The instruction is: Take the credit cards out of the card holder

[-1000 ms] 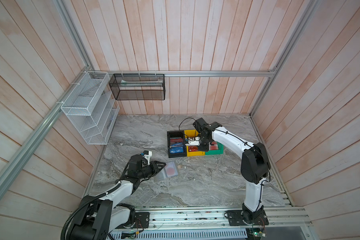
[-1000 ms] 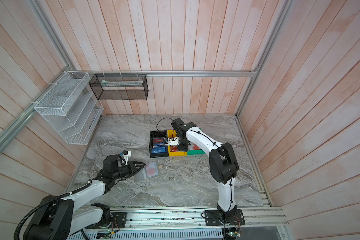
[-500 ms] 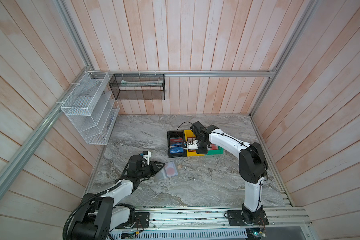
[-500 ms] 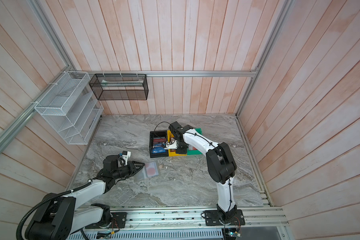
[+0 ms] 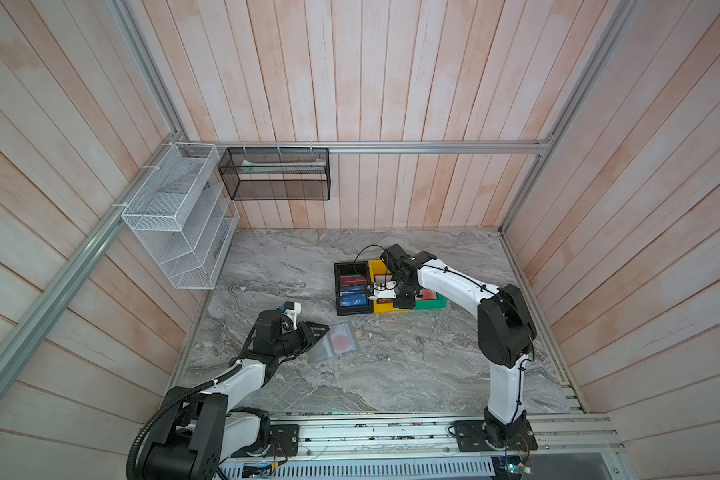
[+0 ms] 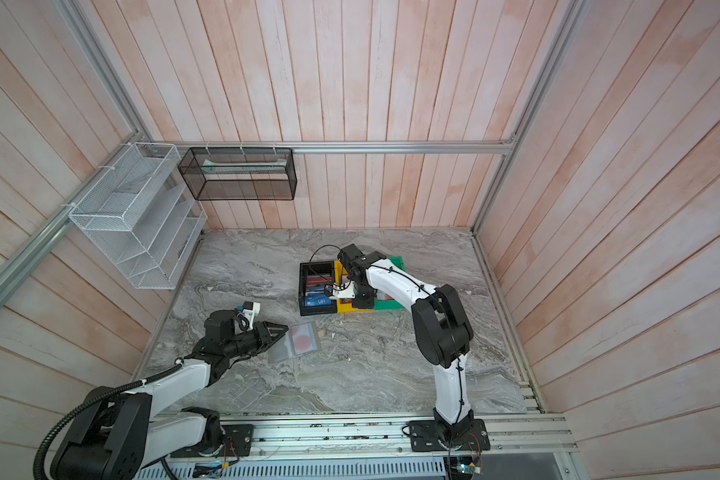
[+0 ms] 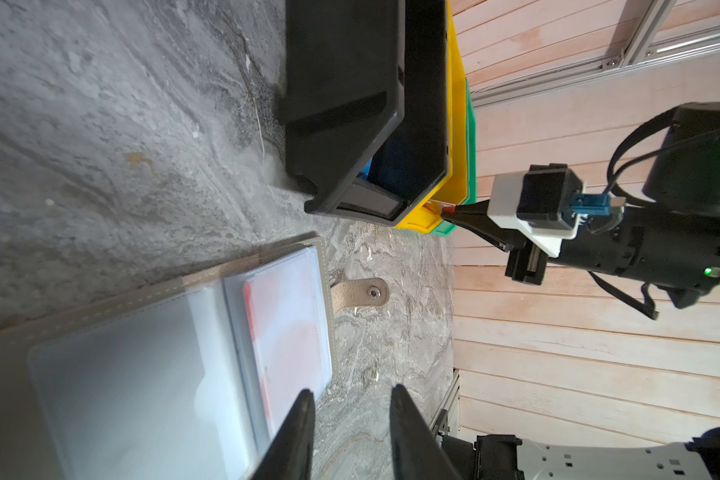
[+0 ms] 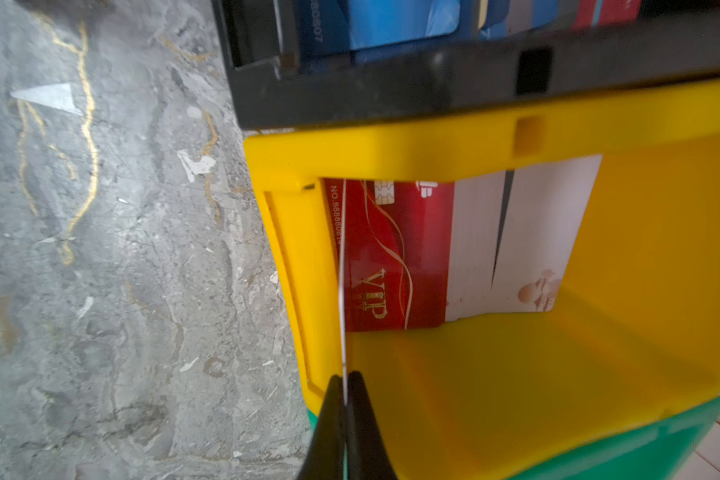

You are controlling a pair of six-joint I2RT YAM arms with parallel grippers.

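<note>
Your right arm has eased slightly toward 9 o'clock over the bins; your left arm has not budged. The grey marble-patterned tabletop (image 5: pixel 391 374) carries everything. On the walls at 10 and 11 o'clock hang a white wire-mesh rack (image 5: pixel 175 232) and a black mesh basket (image 5: pixel 275 174), both well apart from the work.

At 1 o'clock from table centre three open plastic bins touch side by side: black bin (image 5: pixel 336 286), yellow bin (image 8: pixel 599 357), green bin (image 5: pixel 437 303).

The thin grey booklet-style card holder (image 5: pixel 335 343) lies open and flat at 8 o'clock, near centre. The left gripper (image 7: pixel 351 390) sits at its 9 o'clock edge, jaws narrowly apart and empty, one finger over the sleeve's edge.

The right gripper (image 8: pixel 344 378) is pinched on a thin plastic held card (image 8: pixel 341 291), seen edge-on, over the yellow bin and a red VIP card (image 8: pixel 391 257).

One pale card (image 5: pixel 341 340) with a red circle remains in a translucent sleeve. Treat it as light, stiff and slick, lying too flat to pinch from above. Take it by whatever edge shows at the sleeve mouth and pin the floppy holder, which will likely slide. The sleeve film and the snap strap (image 7: pixel 358 293) stand in your way.
</note>
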